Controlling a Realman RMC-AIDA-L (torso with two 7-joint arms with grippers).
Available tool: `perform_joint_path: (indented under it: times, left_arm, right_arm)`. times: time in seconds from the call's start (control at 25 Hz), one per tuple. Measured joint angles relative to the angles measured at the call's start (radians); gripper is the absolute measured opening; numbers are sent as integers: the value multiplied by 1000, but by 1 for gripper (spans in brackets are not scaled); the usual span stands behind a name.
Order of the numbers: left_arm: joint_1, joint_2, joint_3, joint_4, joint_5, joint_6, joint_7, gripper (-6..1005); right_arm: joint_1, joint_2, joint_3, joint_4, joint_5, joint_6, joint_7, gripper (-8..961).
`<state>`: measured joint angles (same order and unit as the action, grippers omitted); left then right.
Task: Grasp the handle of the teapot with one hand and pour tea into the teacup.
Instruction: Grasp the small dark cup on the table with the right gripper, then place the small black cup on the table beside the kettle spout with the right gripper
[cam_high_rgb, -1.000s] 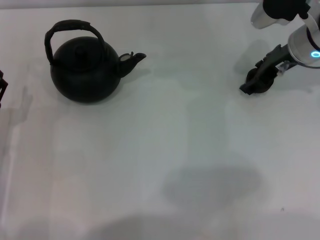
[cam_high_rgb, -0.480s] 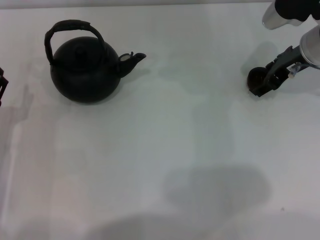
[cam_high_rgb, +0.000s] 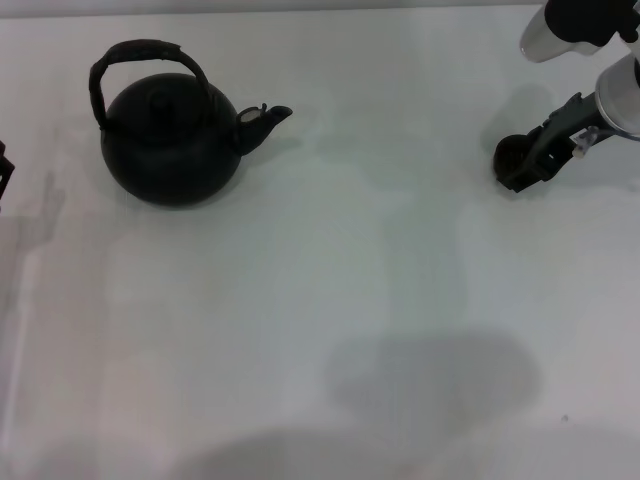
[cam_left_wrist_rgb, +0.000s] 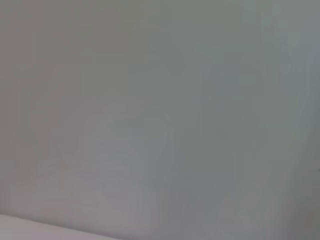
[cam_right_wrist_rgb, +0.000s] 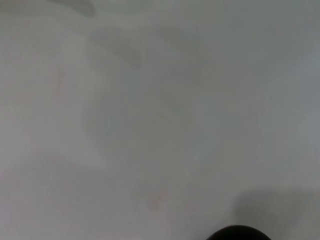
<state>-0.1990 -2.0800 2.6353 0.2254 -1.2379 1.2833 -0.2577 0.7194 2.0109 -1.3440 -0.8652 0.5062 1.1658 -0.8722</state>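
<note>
Since half a second ago almost nothing has changed. The right gripper (cam_high_rgb: 520, 170) has only shifted a tiny bit, and the teapot (cam_high_rgb: 170, 140) has not moved at all.

The right gripper is at the far right of the white desk (cam_high_rgb: 320, 300). Its dark fingers (cam_high_rgb: 545, 145) reach down to the teacup (cam_high_rgb: 510, 155). The small black cup sits right at the fingertips, and the fingers are open, but I cannot tell if they hold the cup. In the right wrist view, only a dark round bit of the teacup (cam_right_wrist_rgb: 239, 233) peeks in at the edge of the picture.

The teapot stands upright on the far left part of the desk, well apart from the cup and the right gripper. Its spout (cam_high_rgb: 268, 120) points toward the right side. The handle (cam_high_rgb: 140, 62) arches over the lid (cam_high_rgb: 160, 98), and the lid is on. I cannot see what is inside the teapot or the cup.

The left gripper (cam_high_rgb: 5, 170) just shows at the left edge, near the teapot but not touching it. I cannot tell how its fingers stand. The left wrist view shows mostly a plain grey wall, with a strip of desk at the bottom.
</note>
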Motion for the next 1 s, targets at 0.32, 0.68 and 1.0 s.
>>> perform_joint_path:
  times: [0.32, 0.68, 1.0]
  left_arm:
    - [3, -1, 0, 0, 0, 5, 0, 888]
    - [3, -2, 0, 0, 0, 5, 0, 888]
    - [1, -2, 0, 0, 0, 5, 0, 888]
  right_arm:
    - [0, 2, -3, -21, 3, 8, 0, 734]
    - [55, 11, -161, -67, 108, 16, -1, 756]
    - [137, 17, -375, -54, 213, -13, 0, 776]
